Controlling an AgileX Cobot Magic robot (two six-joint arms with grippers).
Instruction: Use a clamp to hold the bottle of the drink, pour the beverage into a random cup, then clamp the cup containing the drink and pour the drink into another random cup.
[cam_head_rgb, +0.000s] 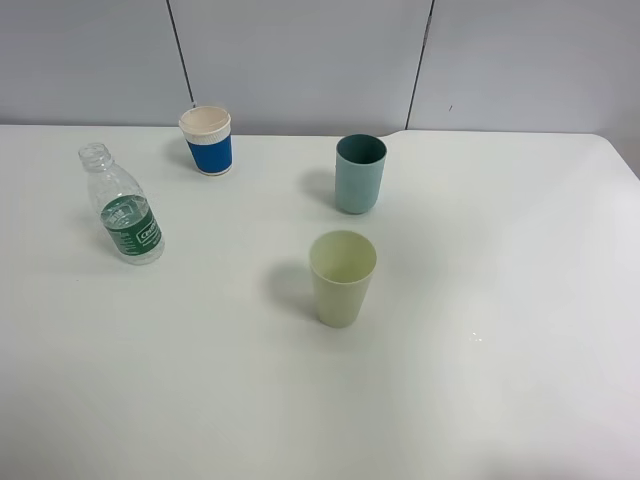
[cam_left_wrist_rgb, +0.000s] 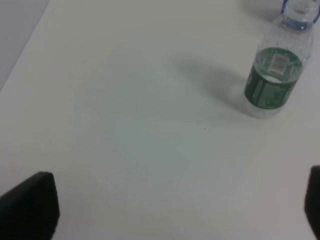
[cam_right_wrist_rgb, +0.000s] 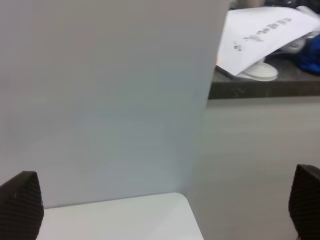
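Observation:
A clear uncapped plastic bottle (cam_head_rgb: 125, 215) with a green label stands at the left of the white table, holding some liquid. It also shows in the left wrist view (cam_left_wrist_rgb: 276, 75). A blue paper cup (cam_head_rgb: 208, 140) with a white rim stands at the back left. A teal cup (cam_head_rgb: 360, 173) stands at the back middle, and a pale green cup (cam_head_rgb: 342, 277) stands in front of it. My left gripper (cam_left_wrist_rgb: 180, 210) is open and empty, well short of the bottle. My right gripper (cam_right_wrist_rgb: 160, 210) is open and empty, facing a grey wall panel. Neither arm shows in the exterior high view.
The white table (cam_head_rgb: 500, 300) has its right edge near a rounded far corner. Grey wall panels (cam_head_rgb: 300, 50) stand behind it. In the right wrist view, papers (cam_right_wrist_rgb: 265, 30) lie on a dark shelf past the table's corner.

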